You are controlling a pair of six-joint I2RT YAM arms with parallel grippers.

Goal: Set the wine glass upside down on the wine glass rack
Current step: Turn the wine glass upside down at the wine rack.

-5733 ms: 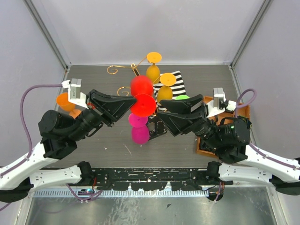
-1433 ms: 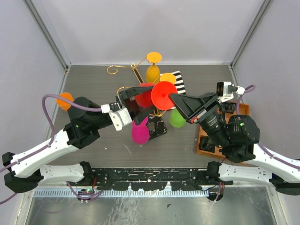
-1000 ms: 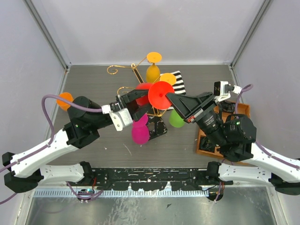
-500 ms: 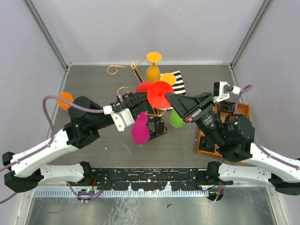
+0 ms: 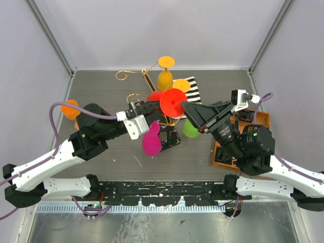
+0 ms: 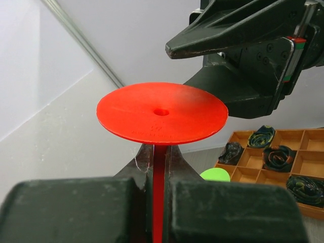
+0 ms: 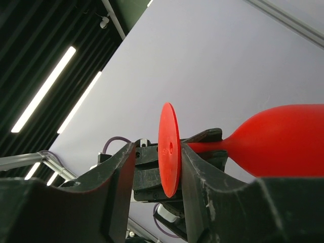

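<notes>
The red wine glass (image 6: 162, 112) is hanging foot-up above the middle of the wine glass rack (image 5: 172, 139). I am clamping its thin stem (image 6: 159, 202) in my left jaws, just under the foot. My right jaws are standing parted on either side of the foot's (image 7: 168, 149) rim, not pinching it. The bowl (image 7: 283, 139) is pointing away from them.

It looks like moulded plastic, so I am judging it light, stiff and smooth. The stem is the place to hold it, though it may swivel there.

Yellow glasses (image 5: 165, 78) are hanging from the gold arms. A pink glass (image 5: 150, 143) and a green one (image 5: 191, 129) are crowding the base, with the striped cloth (image 5: 195, 88) beyond on the bench (image 5: 101, 86).
</notes>
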